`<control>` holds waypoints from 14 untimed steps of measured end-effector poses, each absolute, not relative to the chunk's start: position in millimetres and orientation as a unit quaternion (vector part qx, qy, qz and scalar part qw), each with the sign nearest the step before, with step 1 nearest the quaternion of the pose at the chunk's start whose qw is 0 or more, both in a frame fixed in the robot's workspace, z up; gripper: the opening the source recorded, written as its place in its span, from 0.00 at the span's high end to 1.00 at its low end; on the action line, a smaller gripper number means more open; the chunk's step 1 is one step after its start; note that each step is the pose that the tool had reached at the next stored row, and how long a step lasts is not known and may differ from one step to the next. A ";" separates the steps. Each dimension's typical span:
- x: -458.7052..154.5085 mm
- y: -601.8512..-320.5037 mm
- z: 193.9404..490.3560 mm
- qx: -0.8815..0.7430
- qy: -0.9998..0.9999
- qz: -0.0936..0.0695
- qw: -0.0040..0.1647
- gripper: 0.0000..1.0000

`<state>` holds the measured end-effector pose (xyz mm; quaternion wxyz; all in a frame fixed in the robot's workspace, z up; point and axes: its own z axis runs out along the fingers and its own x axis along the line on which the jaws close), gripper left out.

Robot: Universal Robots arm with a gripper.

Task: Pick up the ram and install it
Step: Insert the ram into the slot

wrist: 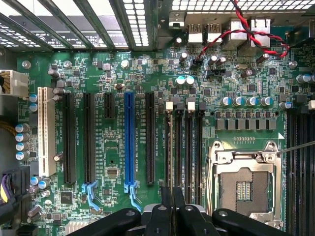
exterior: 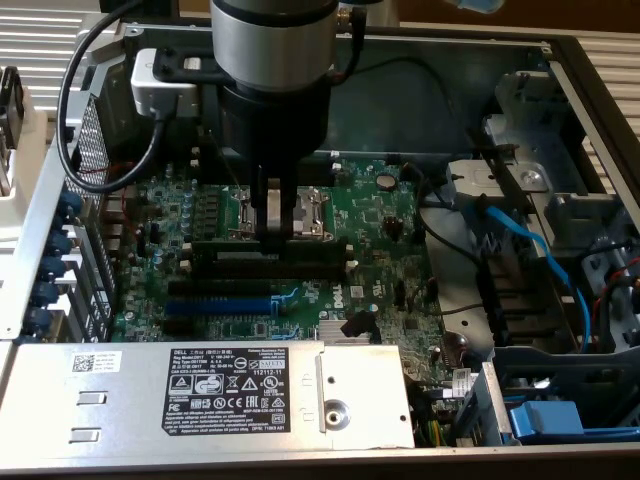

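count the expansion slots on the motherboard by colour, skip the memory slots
white slot: 1
blue slot: 1
black slots: 4, one of them short
total: 6

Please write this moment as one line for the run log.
task: install ram | gripper: shut, low over black memory slots beside CPU socket | ram held: cannot tell
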<state>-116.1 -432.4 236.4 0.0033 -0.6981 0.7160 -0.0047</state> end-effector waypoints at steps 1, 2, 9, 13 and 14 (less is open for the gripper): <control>-116.1 -432.4 236.3 -0.698 0.716 -0.005 0.003 0.88; -116.1 -432.4 236.2 -0.698 0.716 -0.005 0.003 0.88; -116.2 -432.5 235.4 -0.698 0.716 -0.005 0.003 0.88; -116.2 -432.4 233.7 -0.698 0.716 -0.005 0.003 0.88; -116.2 -432.4 233.5 -0.698 0.716 -0.005 0.003 0.88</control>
